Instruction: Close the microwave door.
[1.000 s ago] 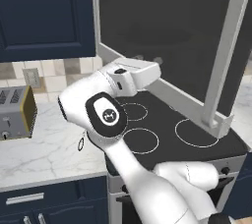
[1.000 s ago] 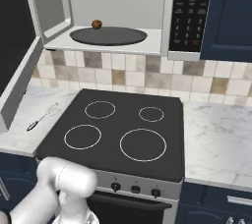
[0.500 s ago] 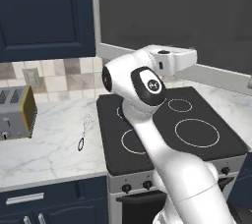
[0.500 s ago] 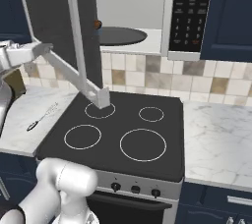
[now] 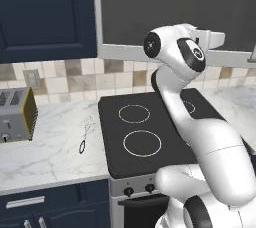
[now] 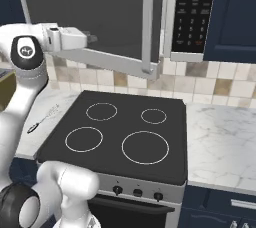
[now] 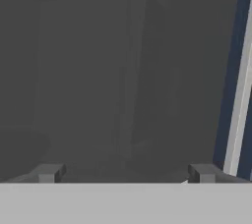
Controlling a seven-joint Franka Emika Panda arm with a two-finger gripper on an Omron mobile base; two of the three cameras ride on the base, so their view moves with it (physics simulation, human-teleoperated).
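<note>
The microwave door (image 6: 90, 7), dark smoky glass in a light grey frame, stands only a little ajar in front of the microwave (image 6: 192, 17), whose black button panel shows to its right. The door's grey bar handle (image 6: 148, 19) runs down its free edge. My gripper (image 6: 93, 37) is open and sits against the lower part of the glass, just above the bottom frame. In the left base view the hand (image 5: 212, 37) reaches to the door (image 5: 170, 7). In the hand view the fingertips (image 7: 47, 173) stand wide apart right at the dark glass (image 7: 123, 70), with nothing between them.
A black cooktop (image 6: 120, 132) lies below the door. A silver toaster (image 5: 17, 114) and a small whisk (image 5: 83, 137) rest on the marble counter (image 5: 45, 152) to the left. Navy cabinets (image 5: 45, 12) hang on both sides.
The door has swung from wide open to nearly shut, and my arm has swept across with it, the hand staying against the glass.
</note>
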